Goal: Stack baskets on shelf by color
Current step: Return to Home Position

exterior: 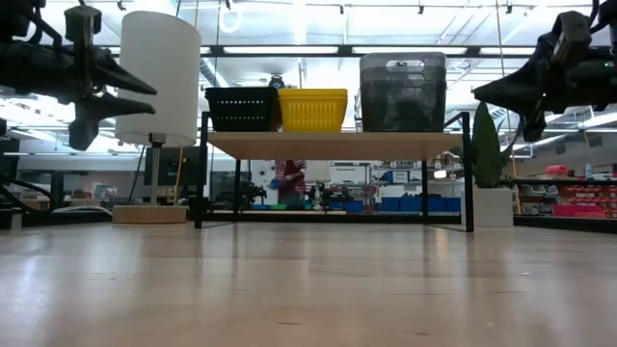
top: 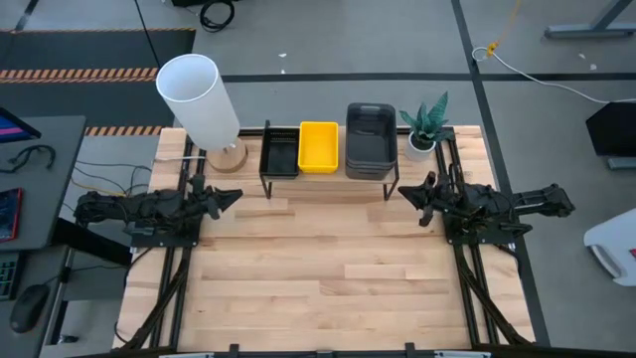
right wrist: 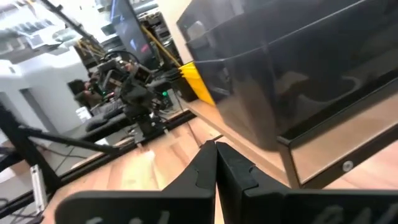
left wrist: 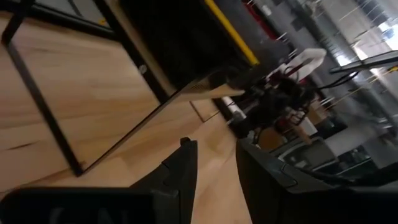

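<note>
High view: the left hand (top: pixel 231 198), fingers slightly apart and empty, hangs over the left side of the bench (top: pixel 328 268). On the shelf (exterior: pixel 333 145) stand the black baskets (top: pixel 279 152), the yellow baskets (top: pixel 318 145) just beside them, then the grey baskets (top: pixel 370 139). The right hand (top: pixel 405 194), fingers together, hangs over the right side.

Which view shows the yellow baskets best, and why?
The high view: yellow baskets seen whole from above on the shelf. Low view shows only their side; right wrist view a corner; left wrist view nothing certain.
</note>
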You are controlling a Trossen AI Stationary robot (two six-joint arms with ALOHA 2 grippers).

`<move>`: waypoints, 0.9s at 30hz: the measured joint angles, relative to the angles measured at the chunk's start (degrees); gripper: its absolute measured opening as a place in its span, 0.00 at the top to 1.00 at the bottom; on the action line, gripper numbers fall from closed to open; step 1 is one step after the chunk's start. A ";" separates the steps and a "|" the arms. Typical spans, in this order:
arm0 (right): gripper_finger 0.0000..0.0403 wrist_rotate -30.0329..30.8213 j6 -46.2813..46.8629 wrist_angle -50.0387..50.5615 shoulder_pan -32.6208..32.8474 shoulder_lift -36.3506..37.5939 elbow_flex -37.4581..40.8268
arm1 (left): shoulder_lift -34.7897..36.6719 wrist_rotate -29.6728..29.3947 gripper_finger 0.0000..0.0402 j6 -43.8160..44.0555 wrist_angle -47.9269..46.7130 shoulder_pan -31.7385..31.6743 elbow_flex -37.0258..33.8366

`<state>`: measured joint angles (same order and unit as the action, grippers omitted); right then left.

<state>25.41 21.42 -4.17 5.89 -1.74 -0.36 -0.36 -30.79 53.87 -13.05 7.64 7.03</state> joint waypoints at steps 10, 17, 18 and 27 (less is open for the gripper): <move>0.97 -1.64 -0.83 0.08 0.00 -0.13 0.00 | 0.00 1.49 0.71 1.03 -3.52 0.00 0.00; 0.97 -2.14 -2.72 0.10 0.00 -0.13 0.00 | 0.00 0.31 0.71 1.02 -3.51 -0.02 0.00; 0.97 -2.18 -4.04 0.10 0.00 -0.13 0.00 | 0.00 0.37 0.71 1.01 -3.57 0.02 0.00; 0.97 -2.58 -21.07 0.06 0.02 -0.13 0.00 | 0.00 1.51 0.71 -11.13 -7.92 0.02 0.00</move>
<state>22.83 0.35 -4.12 5.91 -1.87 -0.36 -0.36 -29.28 42.74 -20.97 7.66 7.03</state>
